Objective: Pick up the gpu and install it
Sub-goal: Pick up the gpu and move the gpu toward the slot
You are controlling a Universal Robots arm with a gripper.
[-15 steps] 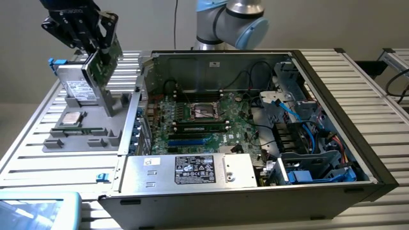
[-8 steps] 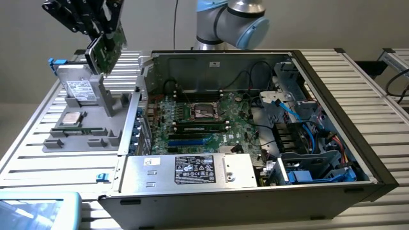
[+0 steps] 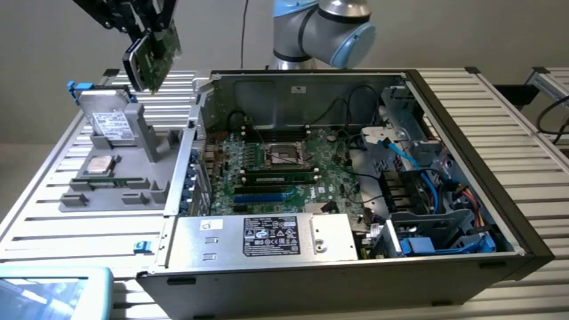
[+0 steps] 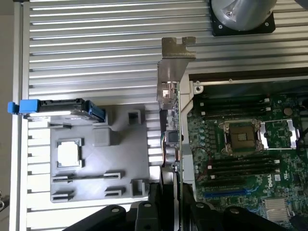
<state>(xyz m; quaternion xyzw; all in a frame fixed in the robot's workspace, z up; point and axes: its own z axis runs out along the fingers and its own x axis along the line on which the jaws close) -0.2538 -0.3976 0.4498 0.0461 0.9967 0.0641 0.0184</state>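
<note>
1. The gripper (image 3: pixel 148 28) was clenched on the gpu (image 3: pixel 154 57). Its fingers pinched the card's two faces at one end.
2. The gpu hung clear in the air, tilted, touching nothing else. In the wrist view the gpu (image 4: pixel 172 126) showed edge-on, with the silver bracket (image 4: pixel 175 60) at the end away from the gripper (image 4: pixel 171 195). I judged that this grip left the bracket and the card's edges free.
3. The card hung over the strip between the grey holder (image 3: pixel 116 190) and the near wall of the open computer case (image 3: pixel 471 140).
4. The holder sat on the slatted bench (image 3: pixel 40 213), towards the exterior view's left edge. It carried a hard drive (image 3: pixel 112 125) propped upright and a processor chip (image 3: pixel 98 164) lying flat. Both appeared staged within the arm's reach.
5. The case lay on its side at mid-bench, so the motherboard (image 3: pixel 294 170) faced upward. A blue slot (image 3: pixel 262 198) on it stood bare.
6. Installation was not yet done, as the gpu was outside the case.
</note>
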